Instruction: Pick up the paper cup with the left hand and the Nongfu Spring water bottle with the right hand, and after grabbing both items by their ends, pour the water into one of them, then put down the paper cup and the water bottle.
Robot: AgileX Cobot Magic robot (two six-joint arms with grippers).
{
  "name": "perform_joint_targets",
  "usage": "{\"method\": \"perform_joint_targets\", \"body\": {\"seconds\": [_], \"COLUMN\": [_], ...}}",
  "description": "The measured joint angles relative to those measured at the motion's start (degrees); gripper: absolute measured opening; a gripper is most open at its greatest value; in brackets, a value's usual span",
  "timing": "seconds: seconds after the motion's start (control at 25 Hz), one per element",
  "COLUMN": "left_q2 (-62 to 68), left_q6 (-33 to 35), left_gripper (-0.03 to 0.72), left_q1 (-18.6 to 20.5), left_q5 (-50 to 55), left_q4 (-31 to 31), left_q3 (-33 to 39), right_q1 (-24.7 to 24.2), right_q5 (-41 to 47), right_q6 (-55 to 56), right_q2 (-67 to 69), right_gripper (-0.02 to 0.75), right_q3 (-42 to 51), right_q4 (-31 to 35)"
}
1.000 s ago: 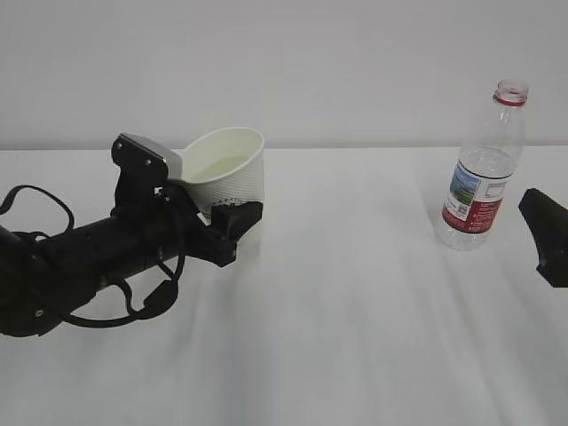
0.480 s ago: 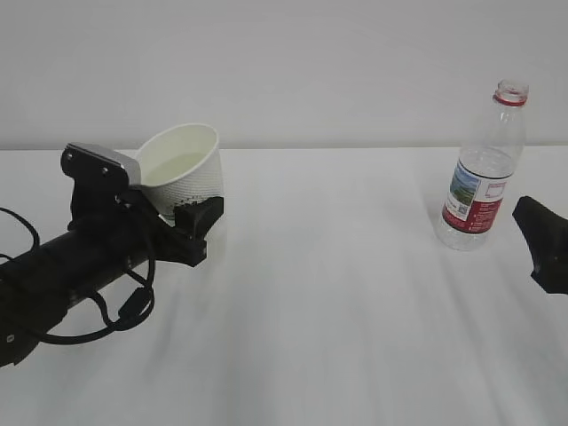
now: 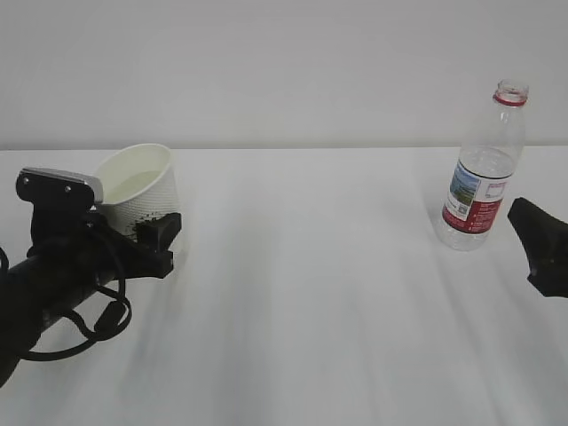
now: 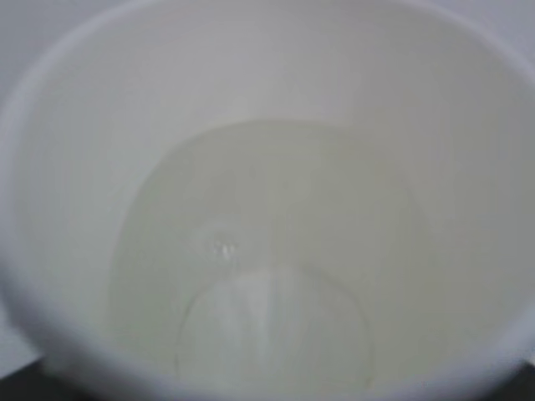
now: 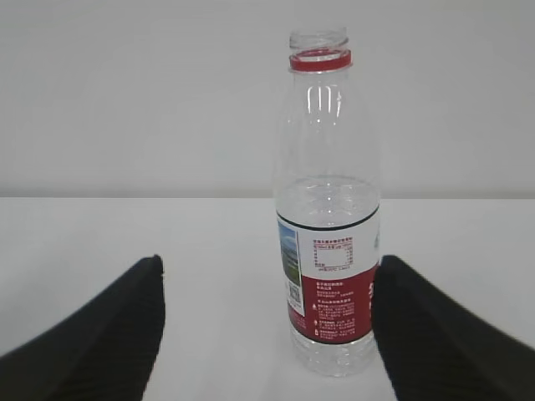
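One paper cup [image 3: 140, 188], one water bottle [image 3: 482, 169], two tools: left [image 3: 155, 238], right [image 3: 539, 244]

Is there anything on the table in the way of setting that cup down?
Nothing visible. The left tool holds the cup tilted over bare white table. The only other thing on it, the bottle, stands far off to the right, by the right tool.
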Motion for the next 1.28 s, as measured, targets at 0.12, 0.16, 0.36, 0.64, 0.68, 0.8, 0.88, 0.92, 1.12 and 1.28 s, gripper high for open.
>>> {"method": "perform_joint_targets", "body": {"seconds": [0.12, 0.16, 0.36, 0.64, 0.68, 0.8, 0.88, 0.92, 1.12, 1.28], "left_q2": [-0.1, -0.2, -0.3, -1.3, -1.3, -1.3, -1.3, -1.3, -1.3, -1.4], "left_q6": [0.3, 0.4, 1.3, 4.8, 4.9, 5.1, 5.1, 5.1, 5.2, 5.2], "left_gripper": [0.483, 0.483, 0.479, 0.477, 0.477, 0.477, 0.476, 0.476, 0.476, 0.476], "left_q1": [0.0, 0.0, 0.0, 0.0, 0.0, 0.0, 0.0, 0.0, 0.0, 0.0], "left_q5": [0.0, 0.0, 0.0, 0.0, 0.0, 0.0, 0.0, 0.0, 0.0, 0.0], "left_q4": [-2.9, -4.1, -9.0, -13.2, -14.1, -17.0, -19.1, -19.9, -22.9, -23.3], "left_q3": [0.8, 0.8, 0.9, 0.9, 0.9, 0.9, 0.9, 0.9, 0.9, 0.9], "right_q1": [0.0, 0.0, 0.0, 0.0, 0.0, 0.0, 0.0, 0.0, 0.0, 0.0], "right_q5": [-0.1, -0.1, -0.1, -0.1, -0.1, -0.1, -0.1, -0.1, -0.1, -0.1], "right_q6": [0.0, 0.0, 0.0, 0.0, 0.0, 0.0, 0.0, 0.0, 0.0, 0.0], "right_q2": [0.0, 0.0, 0.0, 0.0, 0.0, 0.0, 0.0, 0.0, 0.0, 0.0], "right_gripper": [0.578, 0.578, 0.577, 0.577, 0.578, 0.578, 0.578, 0.578, 0.577, 0.576], "right_q3": [0.0, 0.0, 0.0, 0.0, 0.0, 0.0, 0.0, 0.0, 0.0, 0.0], "right_q4": [-0.5, -0.5, -0.7, -0.7, -0.7, -0.7, -0.7, -0.7, -0.7, -0.8]}}
